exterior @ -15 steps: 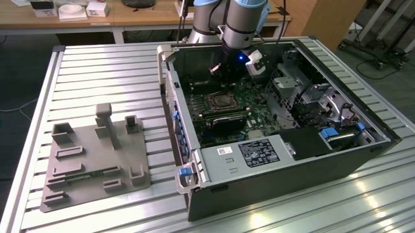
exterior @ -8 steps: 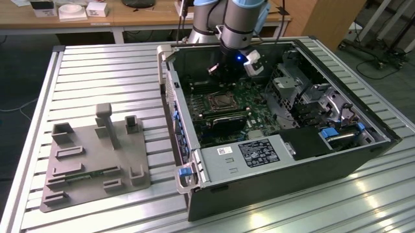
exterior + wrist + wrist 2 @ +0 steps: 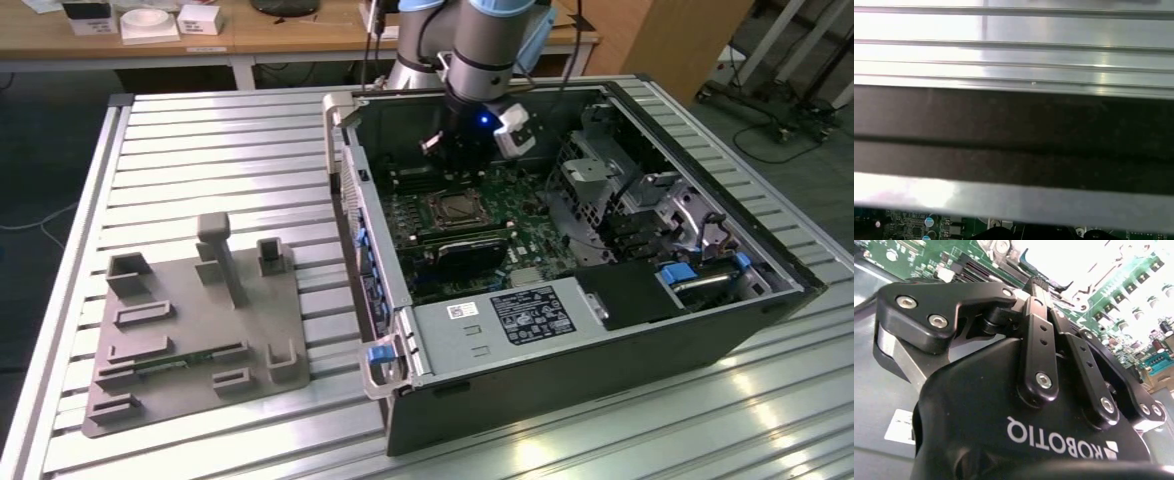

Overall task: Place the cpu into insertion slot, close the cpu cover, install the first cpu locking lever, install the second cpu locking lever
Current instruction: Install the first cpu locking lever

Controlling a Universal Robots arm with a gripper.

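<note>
Black two-finger hand (image 3: 451, 170), fingers (image 3: 1040, 340) pinched narrow with nothing seen between, hangs in open black computer case (image 3: 601, 385), silvery-grey square metal cpu cover (image 3: 461, 210) just below its tips.

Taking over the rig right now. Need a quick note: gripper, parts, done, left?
Gripper: looks shut, nothing visibly held. In the exterior view it is low inside the PC case, over the motherboard and just beyond the cpu.
cpu: pale square, seated on the board.
cpu cover: appears down around the cpu, but this is hard to confirm.
Done: cpu placed; cover probably closed.
Left: both locking levers; I cannot make out their state.
</note>
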